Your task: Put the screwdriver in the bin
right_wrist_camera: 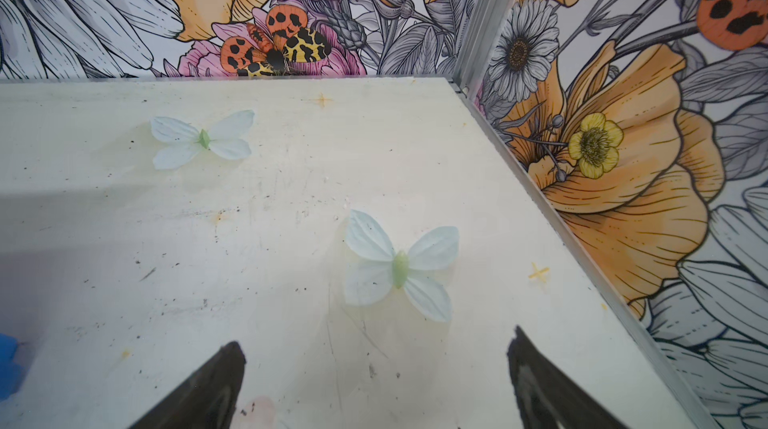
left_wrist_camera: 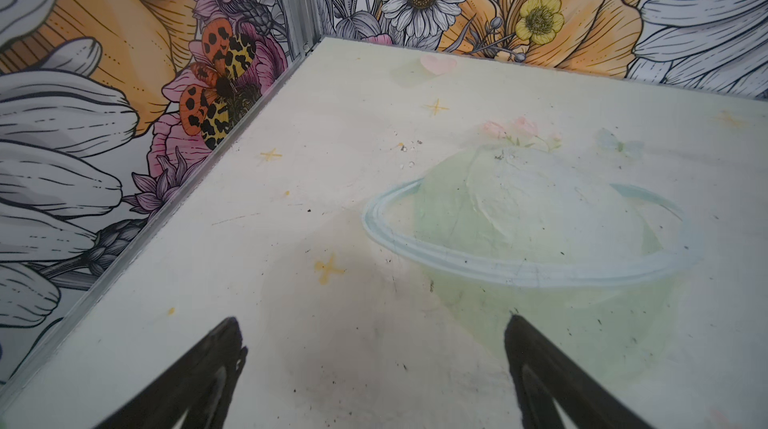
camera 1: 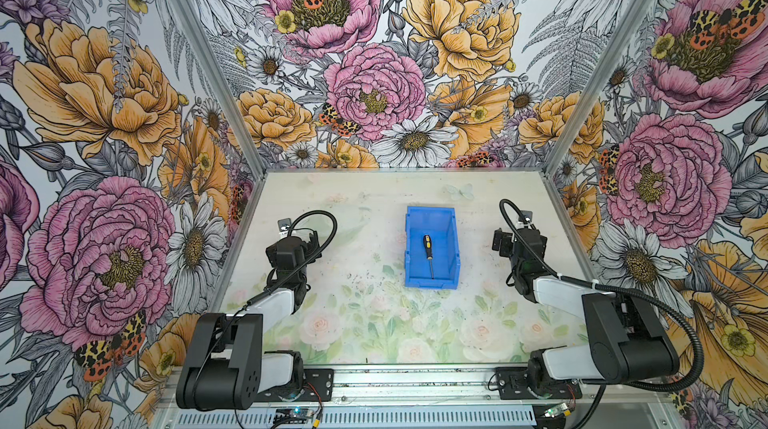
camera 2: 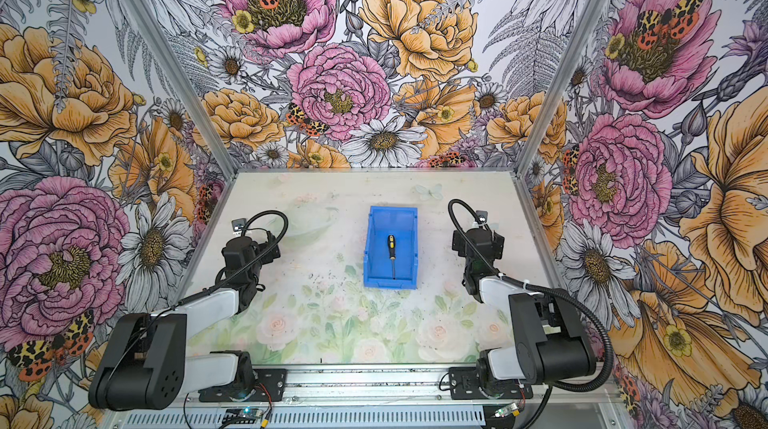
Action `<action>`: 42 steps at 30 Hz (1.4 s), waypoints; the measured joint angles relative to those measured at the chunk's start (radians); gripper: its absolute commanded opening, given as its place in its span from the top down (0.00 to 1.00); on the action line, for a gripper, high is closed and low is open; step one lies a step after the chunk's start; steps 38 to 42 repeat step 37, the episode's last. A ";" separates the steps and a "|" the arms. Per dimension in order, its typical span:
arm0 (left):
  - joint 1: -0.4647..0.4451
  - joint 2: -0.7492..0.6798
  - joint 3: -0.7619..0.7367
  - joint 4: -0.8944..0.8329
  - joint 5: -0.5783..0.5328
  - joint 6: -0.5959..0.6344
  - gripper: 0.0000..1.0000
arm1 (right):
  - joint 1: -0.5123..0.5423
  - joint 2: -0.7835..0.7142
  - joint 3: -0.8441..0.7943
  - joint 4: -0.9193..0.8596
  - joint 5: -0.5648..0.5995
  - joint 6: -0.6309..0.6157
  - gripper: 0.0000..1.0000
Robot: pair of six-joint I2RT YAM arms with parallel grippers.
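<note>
The blue bin [camera 1: 452, 246] [camera 2: 409, 248] stands in the middle of the table in both top views, its low end toward the front. Inside it, flat on the floor, lies the screwdriver [camera 1: 427, 247] [camera 2: 391, 247], black-and-yellow handle toward the back and shaft toward the front. My left gripper [left_wrist_camera: 372, 319] [camera 1: 309, 240] is open and empty, low over the bare table well left of the bin. My right gripper [right_wrist_camera: 376, 337] [camera 1: 505, 240] is also open and empty, to the right of the bin. A blue corner of the bin [right_wrist_camera: 8, 364] shows in the right wrist view.
Flowered walls with aluminium posts [camera 1: 199, 53] [camera 1: 598, 74] close the table in at the back and both sides. The arm bases sit on a metal rail [camera 1: 415, 385] along the front edge. The butterflies [right_wrist_camera: 399, 265] and ringed planet [left_wrist_camera: 528, 231] are flat prints on the table.
</note>
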 measured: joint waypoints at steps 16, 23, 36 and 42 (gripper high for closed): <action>0.006 0.217 0.006 0.356 0.074 0.054 0.01 | -0.100 0.099 -0.044 0.233 -0.188 -0.028 0.00; -0.003 0.227 -0.008 0.431 0.073 0.070 0.01 | -0.105 0.113 -0.062 0.280 -0.237 -0.029 0.01; 0.007 0.227 -0.021 0.462 0.124 0.088 0.01 | -0.105 0.113 -0.063 0.306 -0.243 -0.031 0.00; 0.018 0.227 -0.021 0.458 0.137 0.088 0.01 | -0.105 0.113 -0.063 0.305 -0.244 -0.031 0.01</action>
